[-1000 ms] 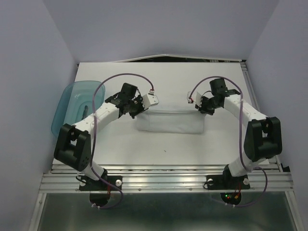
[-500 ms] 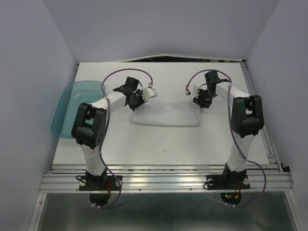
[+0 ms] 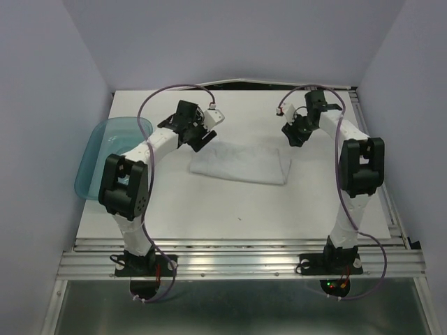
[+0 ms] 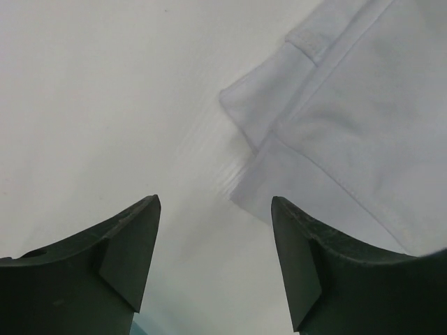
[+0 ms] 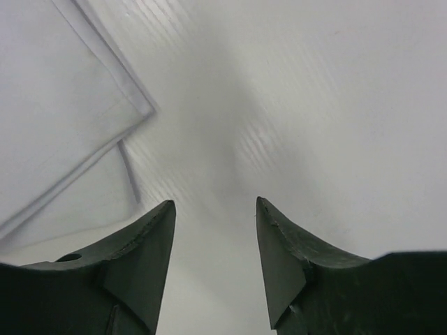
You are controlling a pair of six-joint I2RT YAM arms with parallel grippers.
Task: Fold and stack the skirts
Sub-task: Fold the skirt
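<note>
- As both wrist views show, the left gripper (image 4: 213,204) and the right gripper (image 5: 214,204) stand spread with nothing between the fingers, each over bare table (image 3: 279,209).
- Skirt (image 3: 241,162): it lies as a folded white band at mid-table between the two grippers. It is slightly skewed, with its left end nearer the far edge. Layered, hemmed corners show just ahead of each gripper, apart from the fingers.
- Teal tray (image 3: 105,150): it sits at the left table edge, well apart from the cloth.
- Handling, as judged: the cloth is light and limp with no stiffness, and will likely sag and drag if lifted at one point. It is not fragile, but the layers may slide over one another. It is best taken at the two end corners, pinching all layers together at the hem seam.
- Change from the earlier frames: a second ago both grippers sat at the skirt's far corners, nearer the arm bases. Now both have drawn off toward the far side. The band lies farther from the bases and is more skewed.
</note>
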